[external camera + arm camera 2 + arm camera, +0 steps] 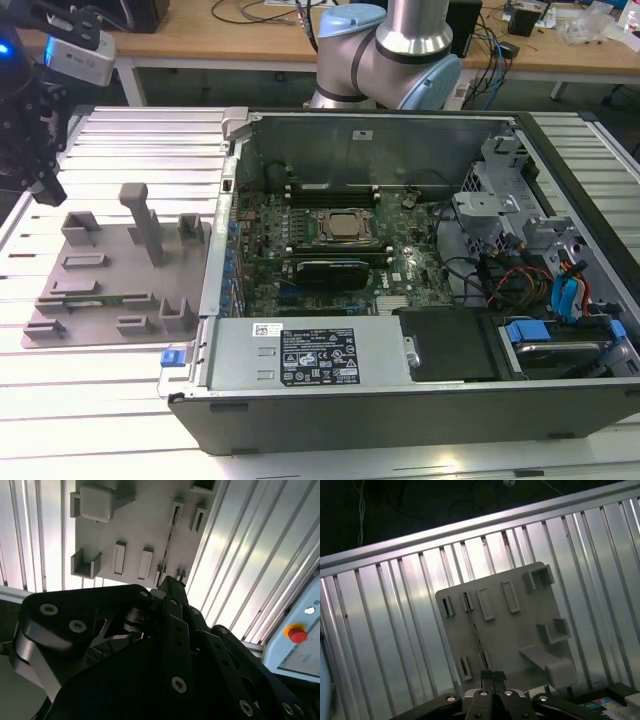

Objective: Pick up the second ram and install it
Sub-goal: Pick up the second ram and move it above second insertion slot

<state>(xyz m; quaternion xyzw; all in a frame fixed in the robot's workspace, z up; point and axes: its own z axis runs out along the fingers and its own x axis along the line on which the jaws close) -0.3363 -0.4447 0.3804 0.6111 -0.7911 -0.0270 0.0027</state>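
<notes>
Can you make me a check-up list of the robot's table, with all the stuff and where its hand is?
Surface: slatted metal table holds the grey tray and the open computer case.
Job's things: second ram stands on edge in the tray's slot.
Clutter: nothing seen.
Grippers: hand shut, above the tray, apart from the ram.
Cables: red and blue cables inside the case.
Surroundings: wooden desk behind; red button on a panel.

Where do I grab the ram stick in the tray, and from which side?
Probably its exposed top long edge, near mid-length, from straight above: the ram stick stands on edge in a slot of the grey tray.
</notes>
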